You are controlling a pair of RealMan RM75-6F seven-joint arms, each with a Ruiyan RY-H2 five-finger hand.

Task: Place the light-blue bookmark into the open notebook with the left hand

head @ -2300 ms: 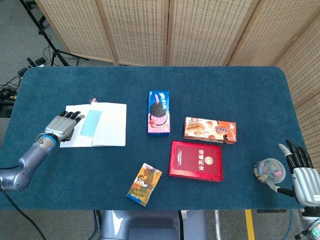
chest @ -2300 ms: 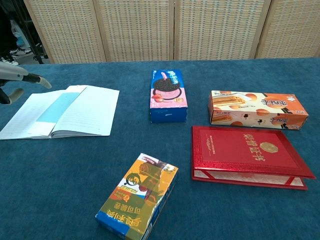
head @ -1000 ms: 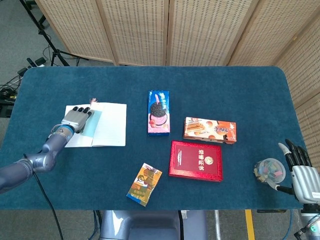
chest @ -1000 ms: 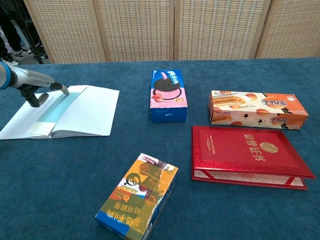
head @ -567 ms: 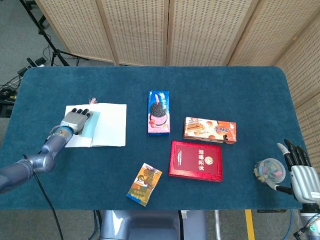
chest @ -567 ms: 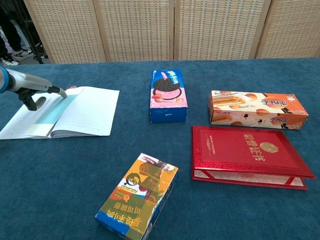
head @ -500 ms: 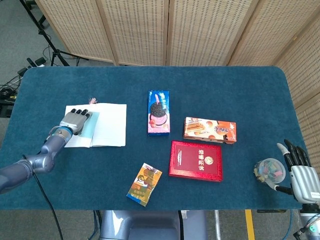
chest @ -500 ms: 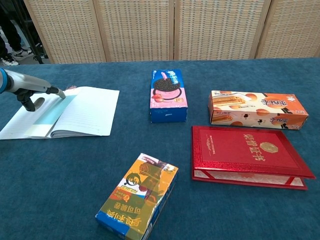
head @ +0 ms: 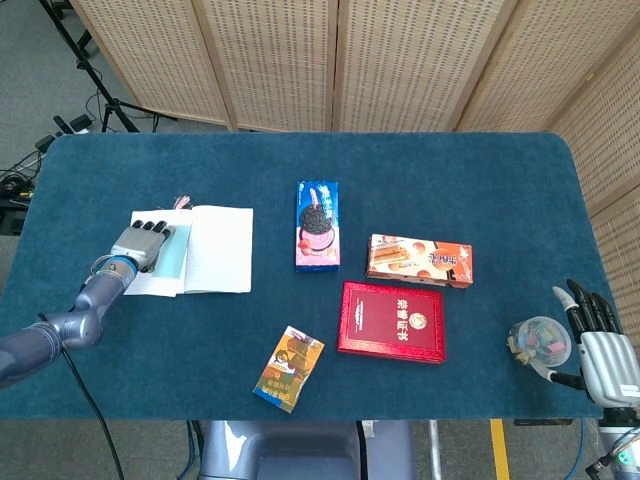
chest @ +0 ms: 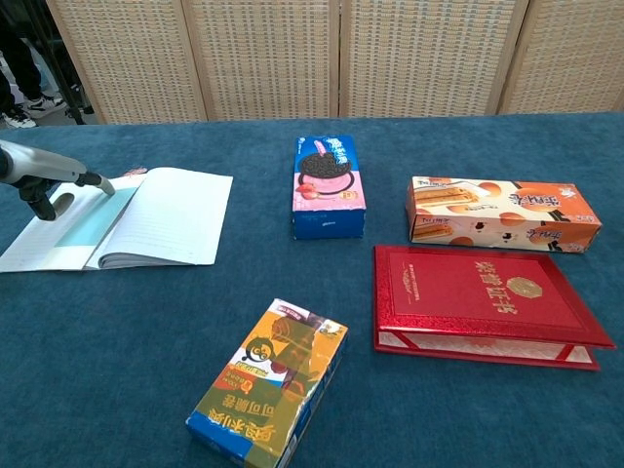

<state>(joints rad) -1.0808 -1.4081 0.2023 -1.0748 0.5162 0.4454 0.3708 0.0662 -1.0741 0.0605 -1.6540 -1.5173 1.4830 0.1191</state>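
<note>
Wicker screens behind blue-carpeted counter (head: 450,180). Left of frame: open notebook (head: 205,262), light-blue bookmark (head: 174,258) lying on its left page. Left robot hand (head: 140,245) with fingers bent down, side by side, resting over bookmark and page. Right robot hand (head: 603,350) lower right, fingers apart, empty, beside clear cup (head: 540,340). Snack boxes, red book (head: 392,320) at center.

Left hand (head: 139,246): lies over the left page of the open notebook (head: 215,262), hiding part of that page and the left edge of the light-blue bookmark (head: 172,262); whether it presses the bookmark cannot be told. In the chest view the hand (chest: 44,180) is cut off by the left edge.
Right hand (head: 602,350): wrist cropped by the head view's bottom edge.
Clear cup (head: 540,340): contents too small to identify.
</note>
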